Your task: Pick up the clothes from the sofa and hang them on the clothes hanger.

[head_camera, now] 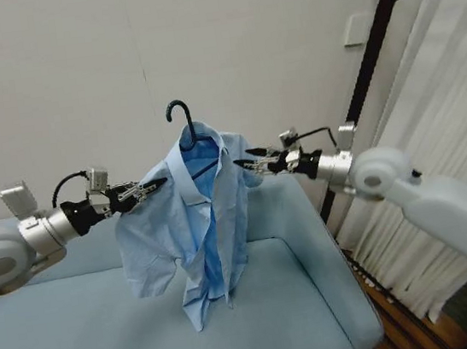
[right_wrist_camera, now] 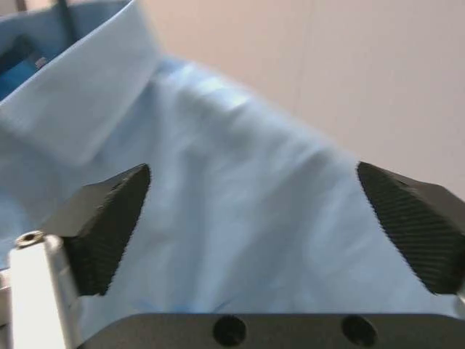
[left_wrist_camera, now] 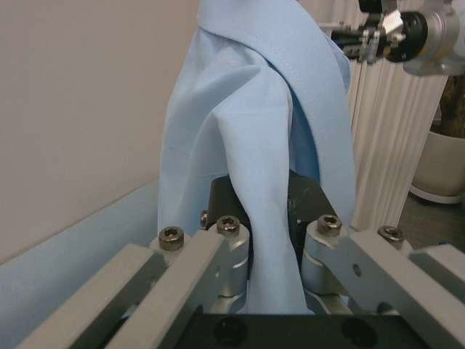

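Observation:
A light blue shirt [head_camera: 209,221] hangs on a dark hanger whose hook [head_camera: 179,117] sticks up free in the air above the sofa [head_camera: 82,332]. My left gripper [head_camera: 159,184] is shut on the shirt's shoulder; in the left wrist view the fabric [left_wrist_camera: 247,131] drapes down between its dark pads. My right gripper [head_camera: 249,162] is at the other shoulder, open. In the right wrist view its ridged pads [right_wrist_camera: 109,218] stand wide apart with the shirt's shoulder and collar [right_wrist_camera: 232,203] just ahead of them. The left wrist view also shows the right gripper [left_wrist_camera: 349,36] beyond the shirt.
The pale blue sofa runs along a plain wall. A dark clothes rack frame [head_camera: 379,35] rises at the right, with a white curtain [head_camera: 451,128] behind it. Wooden floor shows past the sofa's right end.

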### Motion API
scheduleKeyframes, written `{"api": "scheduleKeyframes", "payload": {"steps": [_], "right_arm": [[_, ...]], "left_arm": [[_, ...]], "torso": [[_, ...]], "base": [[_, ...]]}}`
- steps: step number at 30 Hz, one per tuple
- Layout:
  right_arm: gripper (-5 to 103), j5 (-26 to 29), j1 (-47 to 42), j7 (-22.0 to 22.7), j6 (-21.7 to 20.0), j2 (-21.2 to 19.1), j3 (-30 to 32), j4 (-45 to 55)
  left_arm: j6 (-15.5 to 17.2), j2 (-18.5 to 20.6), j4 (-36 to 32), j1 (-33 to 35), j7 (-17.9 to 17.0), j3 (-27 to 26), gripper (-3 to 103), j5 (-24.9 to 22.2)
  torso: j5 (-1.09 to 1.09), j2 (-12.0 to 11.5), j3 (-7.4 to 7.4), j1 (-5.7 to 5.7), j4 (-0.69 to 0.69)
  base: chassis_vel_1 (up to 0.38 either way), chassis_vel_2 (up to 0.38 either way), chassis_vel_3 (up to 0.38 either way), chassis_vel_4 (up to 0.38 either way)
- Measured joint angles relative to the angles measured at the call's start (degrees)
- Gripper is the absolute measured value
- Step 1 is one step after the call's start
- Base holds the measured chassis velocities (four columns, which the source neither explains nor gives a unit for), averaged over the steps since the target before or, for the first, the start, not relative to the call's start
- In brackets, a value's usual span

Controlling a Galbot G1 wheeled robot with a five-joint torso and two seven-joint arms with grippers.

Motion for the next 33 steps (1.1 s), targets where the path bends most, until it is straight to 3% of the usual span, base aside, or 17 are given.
{"api": "scheduleKeyframes", "payload": {"steps": [2, 4, 7, 11, 14, 16, 20, 33], "right_arm": [[100, -0.86, 1.84, -2.15, -0.50, -0.51, -0.83, -3.08], [100, -1.32, 2.12, -2.94, -0.60, -0.52, -0.88, -3.71], [100, -5.11, 3.47, -13.08, -0.61, -0.29, -1.76, -8.36], [100, -5.59, 3.51, -14.17, -1.19, -0.29, -3.05, -8.21], [100, 0.11, 3.30, -9.56, -4.31, -0.66, -4.60, -6.04], [100, 5.33, 2.99, -5.61, -6.67, -1.31, -5.16, -4.17], [100, 9.70, 2.74, -2.86, -8.48, -2.44, -6.19, -2.10], [100, 4.90, 7.89, -6.97, -8.97, -3.82, -9.92, -1.08]], "left_arm": [[-0.62, 0.33, 1.97, 0.19, 3.38, 0.31, 9, 1.17], [-0.76, 0.38, 2.43, 0.22, 4.33, 0.35, 9, 1.44], [-1.43, 0.79, 5.41, 0.16, 12.12, 0.40, 9, 4.45], [-1.95, 1.27, 6.66, 0.02, 16.23, 0.40, 9, 5.84], [-2.41, 1.92, 7.26, -0.09, 18.85, 0.16, 9, 6.22], [-2.59, 2.21, 7.46, -0.12, 19.81, -0.07, 9, 6.23], [-2.68, 2.62, 7.46, -0.20, 20.22, -0.38, 9, 6.20], [-2.53, 3.03, 6.14, -0.45, 20.95, -0.61, 9, 6.11]], "torso": [[-0.04, 0.00, 0.00, 0.00, -0.02], [-0.04, 0.00, -0.01, 0.00, -0.02], [-0.02, 0.00, -0.01, -0.01, -0.03], [-0.02, 0.00, -0.01, -0.01, -0.02], [-0.02, 0.00, -0.01, -0.01, 0.00], [-0.03, 0.00, -0.02, -0.01, 0.00], [-0.02, 0.00, -0.02, -0.02, -0.03], [-0.02, 0.00, -0.02, -0.02, -0.02]], "base": [[0.000, 0.000, 0.000, 0.000], [0.000, 0.000, 0.000, 0.000], [0.000, 0.000, 0.000, 0.000], [0.000, 0.000, 0.000, 0.000], [0.000, 0.000, 0.000, 0.000], [0.000, 0.000, 0.000, 0.000], [0.000, 0.000, 0.000, 0.000], [0.000, 0.000, 0.000, 0.000]]}}
